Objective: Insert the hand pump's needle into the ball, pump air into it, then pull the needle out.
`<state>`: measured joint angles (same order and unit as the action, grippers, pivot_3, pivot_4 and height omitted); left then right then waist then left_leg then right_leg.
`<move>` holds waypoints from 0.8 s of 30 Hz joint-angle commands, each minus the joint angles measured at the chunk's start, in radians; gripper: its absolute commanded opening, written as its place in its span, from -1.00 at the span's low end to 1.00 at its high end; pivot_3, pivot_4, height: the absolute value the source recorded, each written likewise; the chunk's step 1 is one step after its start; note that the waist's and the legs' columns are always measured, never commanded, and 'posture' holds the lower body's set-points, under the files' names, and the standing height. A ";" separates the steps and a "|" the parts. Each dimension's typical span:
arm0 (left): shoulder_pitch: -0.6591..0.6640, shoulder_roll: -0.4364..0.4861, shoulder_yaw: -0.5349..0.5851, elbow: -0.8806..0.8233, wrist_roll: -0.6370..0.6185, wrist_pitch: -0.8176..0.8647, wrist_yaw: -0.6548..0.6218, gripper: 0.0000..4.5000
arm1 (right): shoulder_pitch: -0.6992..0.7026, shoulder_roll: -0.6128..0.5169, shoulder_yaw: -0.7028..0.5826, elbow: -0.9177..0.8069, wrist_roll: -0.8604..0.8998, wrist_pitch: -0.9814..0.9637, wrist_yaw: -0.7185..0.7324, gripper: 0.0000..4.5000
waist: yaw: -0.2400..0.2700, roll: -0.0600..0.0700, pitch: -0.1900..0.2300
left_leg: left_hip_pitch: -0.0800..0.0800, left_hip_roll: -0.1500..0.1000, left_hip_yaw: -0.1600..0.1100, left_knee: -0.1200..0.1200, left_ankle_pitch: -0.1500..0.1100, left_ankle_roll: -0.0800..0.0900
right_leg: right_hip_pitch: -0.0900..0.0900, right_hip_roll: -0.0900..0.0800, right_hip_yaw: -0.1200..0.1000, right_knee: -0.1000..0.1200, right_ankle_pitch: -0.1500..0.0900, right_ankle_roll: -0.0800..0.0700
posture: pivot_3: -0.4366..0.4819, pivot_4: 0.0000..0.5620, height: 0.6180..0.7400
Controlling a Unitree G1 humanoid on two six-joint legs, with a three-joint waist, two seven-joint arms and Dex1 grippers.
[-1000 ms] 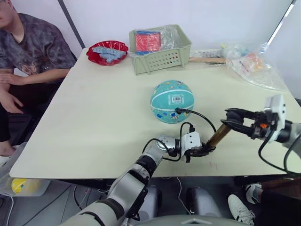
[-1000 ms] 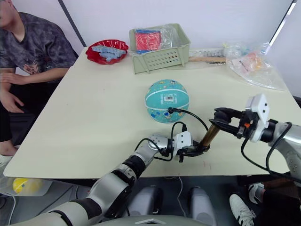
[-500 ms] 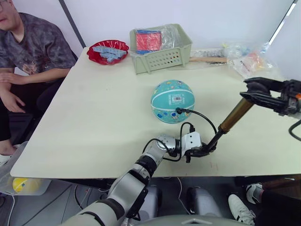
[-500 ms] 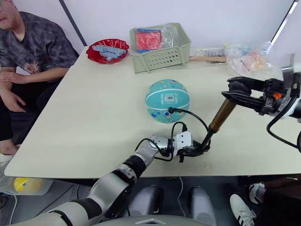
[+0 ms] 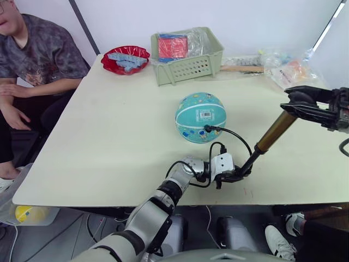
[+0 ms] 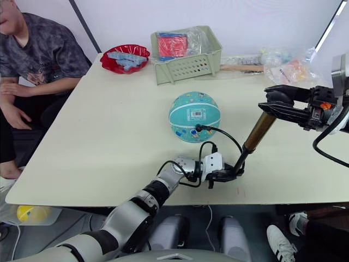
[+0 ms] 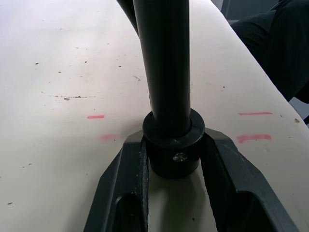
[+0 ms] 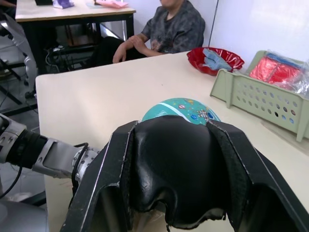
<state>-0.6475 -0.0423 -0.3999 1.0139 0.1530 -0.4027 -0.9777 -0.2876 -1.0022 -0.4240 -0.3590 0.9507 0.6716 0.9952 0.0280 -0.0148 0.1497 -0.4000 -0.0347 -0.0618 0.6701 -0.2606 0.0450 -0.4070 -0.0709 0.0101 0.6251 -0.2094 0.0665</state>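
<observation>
We are holding the hand pump (image 5: 266,143) stretched out between our two grippers above the near right part of the table (image 5: 109,136). Our left gripper (image 7: 171,164) is clamping its two fingers on the black end cap at the pump's lower end, down near the table's front edge. Our right gripper (image 5: 299,106) is gripping the black handle, its fingers closed around it, up at about two o'clock from the left one. The brass-coloured section is slanting between them, with the thin dark rod running down to the left gripper.

The ball (image 5: 200,117) is sitting on the table at about eleven o'clock from our left gripper, barcode label facing us. The black hose (image 5: 233,133) is arching from the pump's base to the ball, and its black fitting is touching the ball's near side; the needle itself is too small for us to make out.

A person (image 5: 32,49) is sitting at the table's far left corner.
</observation>
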 commanded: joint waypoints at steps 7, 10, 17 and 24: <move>0.031 0.015 -0.036 0.045 0.049 0.018 -0.003 -0.52 | 0.224 0.150 0.124 -0.016 -0.229 -0.209 -0.016 -0.26 | -0.004 -0.003 -0.002 | 0.005 0.000 0.000 0.000 0.000 0.000 | 0.004 0.001 0.000 0.000 0.000 0.000 | -0.05 -0.47 0.96; 0.032 0.016 -0.037 0.045 0.049 0.018 -0.003 -0.52 | 0.251 0.192 0.168 0.021 -0.293 -0.274 -0.022 -0.26 | -0.007 -0.003 -0.003 | 0.005 0.001 0.000 0.000 0.000 0.000 | 0.004 0.001 0.000 0.000 0.000 0.000 | -0.05 -0.47 0.96; 0.032 0.020 -0.039 0.042 0.051 0.016 -0.004 -0.52 | 0.298 0.259 0.257 0.085 -0.390 -0.388 -0.021 -0.26 | -0.007 -0.004 -0.003 | 0.005 0.000 0.000 0.000 0.000 0.000 | 0.004 0.001 0.000 0.000 0.000 0.000 | -0.05 -0.47 0.96; 0.034 0.025 -0.038 0.041 0.049 0.015 -0.008 -0.52 | 0.301 0.300 0.286 0.108 -0.413 -0.418 -0.022 -0.27 | -0.011 -0.004 -0.003 | 0.005 0.000 0.000 0.000 0.000 0.000 | 0.004 0.001 0.000 0.000 0.000 0.000 | -0.05 -0.47 0.96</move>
<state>-0.6433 -0.0326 -0.4017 1.0142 0.1557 -0.4037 -0.9666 -0.0065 -0.6971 -0.1554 -0.2835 0.5714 0.2334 0.9746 0.0175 -0.0188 0.1464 -0.3949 -0.0347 -0.0621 0.6705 -0.2606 0.0449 -0.4031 -0.0695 0.0099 0.6256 -0.2095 0.0668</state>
